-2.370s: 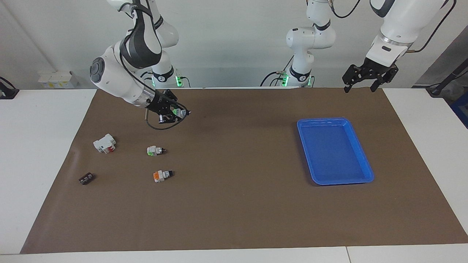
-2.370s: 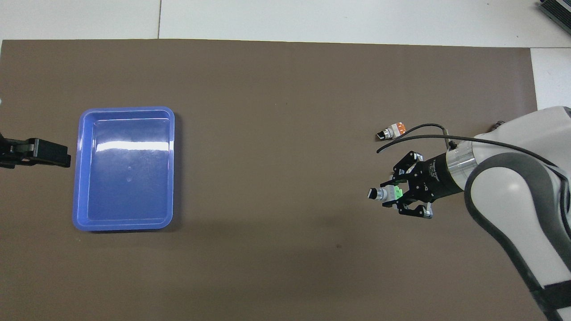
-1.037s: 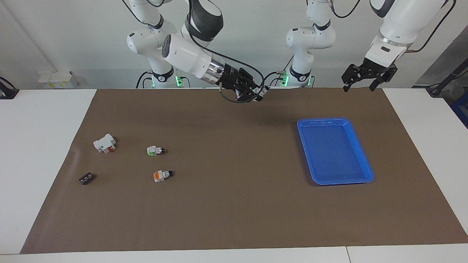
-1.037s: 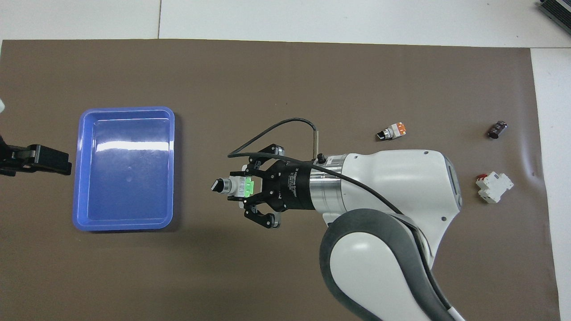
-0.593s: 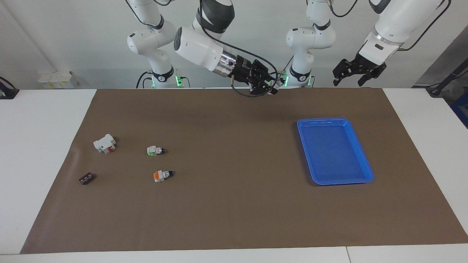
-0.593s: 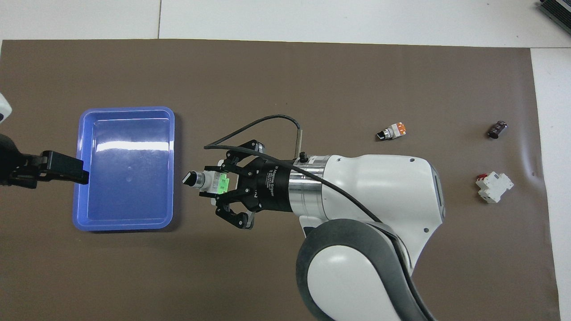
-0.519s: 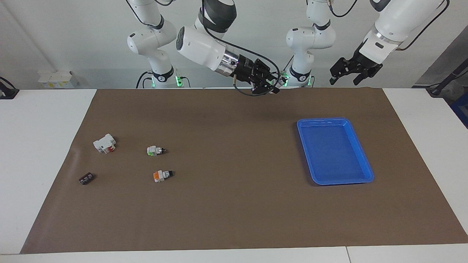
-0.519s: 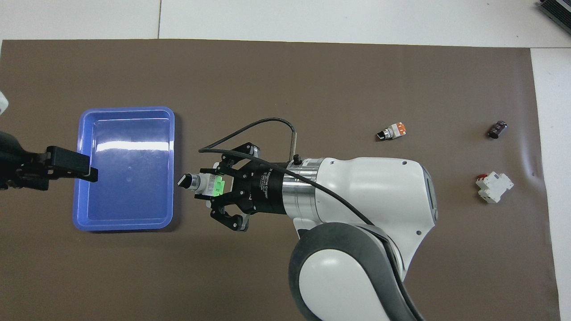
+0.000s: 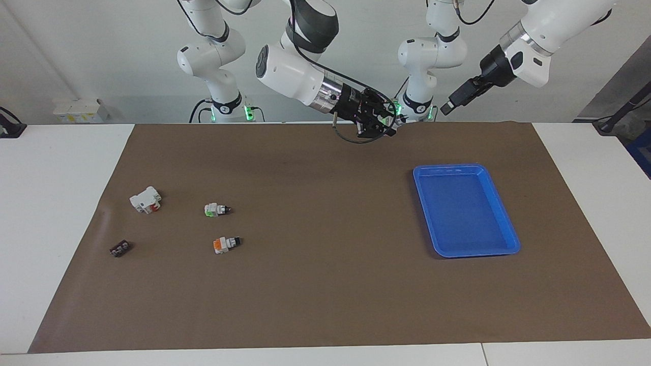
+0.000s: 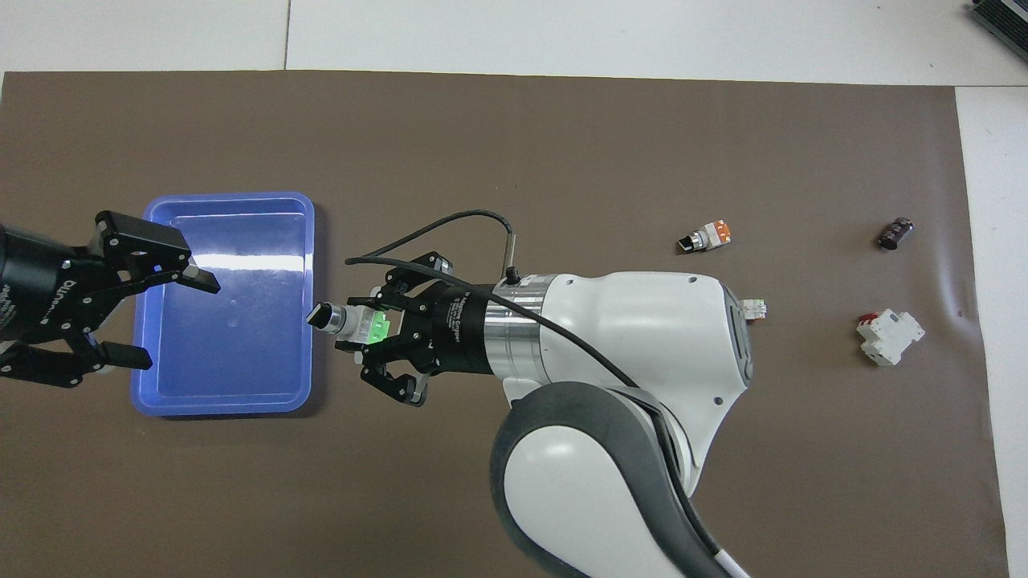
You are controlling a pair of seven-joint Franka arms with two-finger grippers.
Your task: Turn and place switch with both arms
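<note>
My right gripper (image 10: 363, 323) is shut on the switch (image 10: 349, 321), gripping it at its light-green block. The black knob points toward the blue tray (image 10: 229, 195). The gripper is up in the air over the mat beside the tray; in the facing view the right gripper (image 9: 382, 123) hangs above the mat's edge by the robots. My left gripper (image 10: 173, 319) is open and hangs over the tray's edge, with its fingers pointing at the knob and a gap between them. In the facing view the left gripper (image 9: 451, 105) is raised and apart from the switch.
A second green-ended switch (image 9: 216, 209), an orange-ended switch (image 9: 225, 244), a white-and-red block (image 9: 145, 199) and a small black part (image 9: 120, 248) lie on the brown mat toward the right arm's end. The tray (image 9: 465, 168) holds nothing.
My right gripper has carried the switch from over the right arm's end toward the tray. My left gripper has turned to face it and moved in over the tray's edge.
</note>
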